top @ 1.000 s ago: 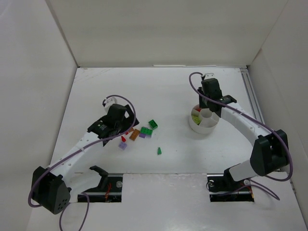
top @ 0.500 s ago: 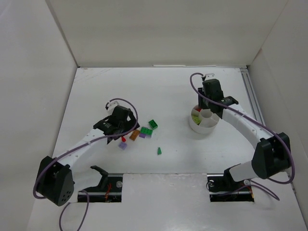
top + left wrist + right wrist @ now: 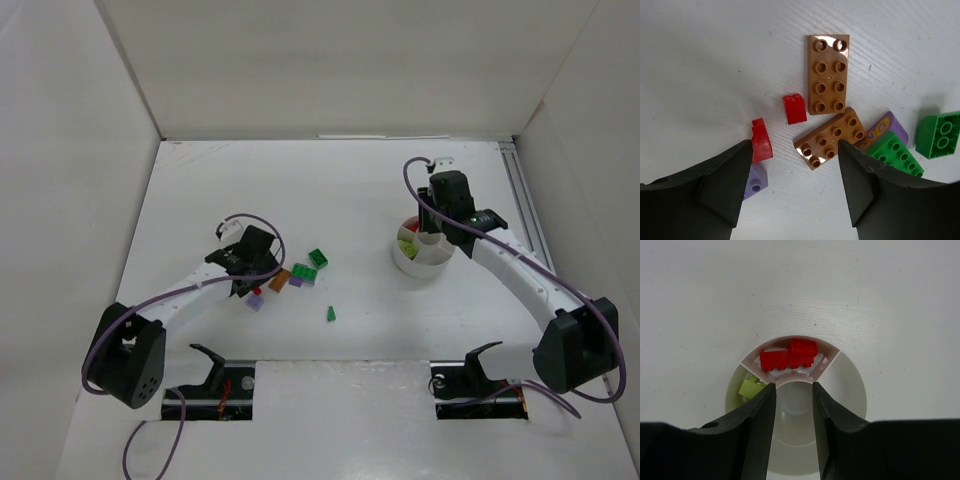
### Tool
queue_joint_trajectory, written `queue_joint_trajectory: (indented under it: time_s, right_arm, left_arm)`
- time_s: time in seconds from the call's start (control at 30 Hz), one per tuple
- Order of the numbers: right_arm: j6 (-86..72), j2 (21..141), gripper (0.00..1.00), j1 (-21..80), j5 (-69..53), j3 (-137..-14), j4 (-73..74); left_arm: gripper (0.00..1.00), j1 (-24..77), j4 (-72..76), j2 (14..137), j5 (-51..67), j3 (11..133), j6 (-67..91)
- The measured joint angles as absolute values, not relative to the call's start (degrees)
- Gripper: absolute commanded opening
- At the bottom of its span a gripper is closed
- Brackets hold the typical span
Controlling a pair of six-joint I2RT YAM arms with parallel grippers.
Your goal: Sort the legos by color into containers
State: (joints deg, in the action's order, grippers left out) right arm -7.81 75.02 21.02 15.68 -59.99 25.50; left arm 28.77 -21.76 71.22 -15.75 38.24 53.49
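My left claw [image 3: 794, 146] hung low over the loose bricks on the white table [image 3: 350, 190], its jaws standing apart and clamped on nothing. In my left wrist view one finger tip sat just beside a red brick [image 3: 761, 140], and a lilac brick [image 3: 756, 180] lay partly hidden under that same finger; whether I touched either I could not tell. Ahead of the gap lay a short orange-brown brick [image 3: 830, 137], set at a slant, and beyond it a long orange-brown brick [image 3: 827, 74] lying flat, with a small red piece [image 3: 794, 108] just beside its near corner. To the right a patterned lilac brick [image 3: 887, 127], a green brick [image 3: 895, 155] and a second green brick [image 3: 940, 134] crowded close together. Seen from above, a small green piece [image 3: 331, 314] lay apart from the heap, nearer my bases. My right claw [image 3: 793, 386] hovered over the round white dish [image 3: 857, 395], jaws only narrowly apart and holding nothing, lined up over the central cup [image 3: 792, 412]. Two red bricks [image 3: 788, 355] lay touching in the far wedge, and a lime-yellow brick [image 3: 749, 387] lay in the wedge to the left
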Motion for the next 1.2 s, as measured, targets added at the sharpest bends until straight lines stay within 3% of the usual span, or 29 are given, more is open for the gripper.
queue_joint_trajectory:
  time_s: [0.6, 1.07, 1.2]
  right_arm:
    - [-7.7, 73.8, 0.41, 20.2, 16.3, -58.7, 26.7]
    - [-7.7, 71.8, 0.41, 20.2, 16.8, -58.1, 27.1]
    - [-7.7, 71.4, 0.41, 20.2, 16.8, -57.8, 27.0]
  left_arm:
    - [0.48, 28.4, -18.9, 78.3, -19.0, 38.2, 55.5]
    - [0.22, 28.4, -18.8, 78.9, -20.4, 38.4, 56.3]
    - [0.20, 28.4, -19.5, 77.3, -20.4, 38.4, 56.0]
